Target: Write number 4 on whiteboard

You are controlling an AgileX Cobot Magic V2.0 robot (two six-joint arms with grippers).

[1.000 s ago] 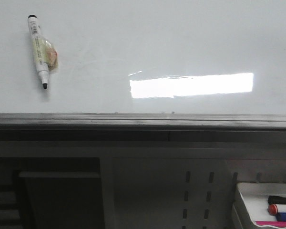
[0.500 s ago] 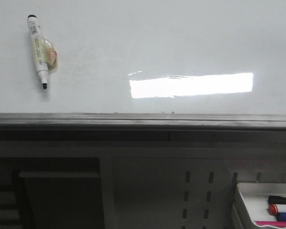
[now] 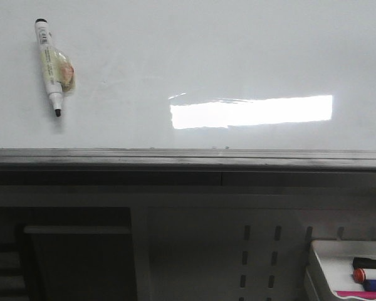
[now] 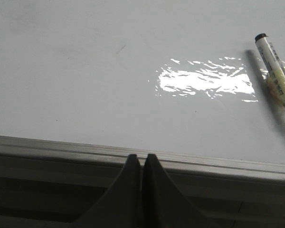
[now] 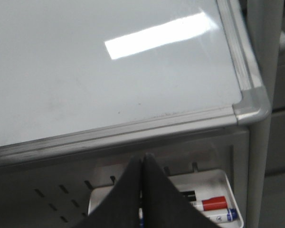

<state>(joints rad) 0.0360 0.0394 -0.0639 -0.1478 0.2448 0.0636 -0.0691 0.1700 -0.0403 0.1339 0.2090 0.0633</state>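
The whiteboard [image 3: 238, 56] fills the upper front view, glossy white with a bright glare patch and a dark grey ledge [image 3: 188, 160] along its lower edge. No number 4 shows on it. A white marker [image 3: 49, 66] with a black cap and tip lies on the board at the far left, with a yellowish clip on its side; it also shows in the left wrist view [image 4: 277, 78]. My left gripper [image 4: 141, 158] is shut and empty, in front of the ledge. My right gripper [image 5: 142, 157] is shut and empty, above the small marker tray. Neither gripper shows in the front view.
A small white tray [image 3: 338, 260] at the lower right holds a red-capped marker [image 3: 368, 274], a blue one and a black one; it also shows in the right wrist view [image 5: 218, 183]. A perforated grey panel [image 3: 257, 251] sits below the ledge. The board's rounded corner [image 5: 251, 107] is near.
The marker on the board has shifted very slightly up and to the left. Nothing else has moved.
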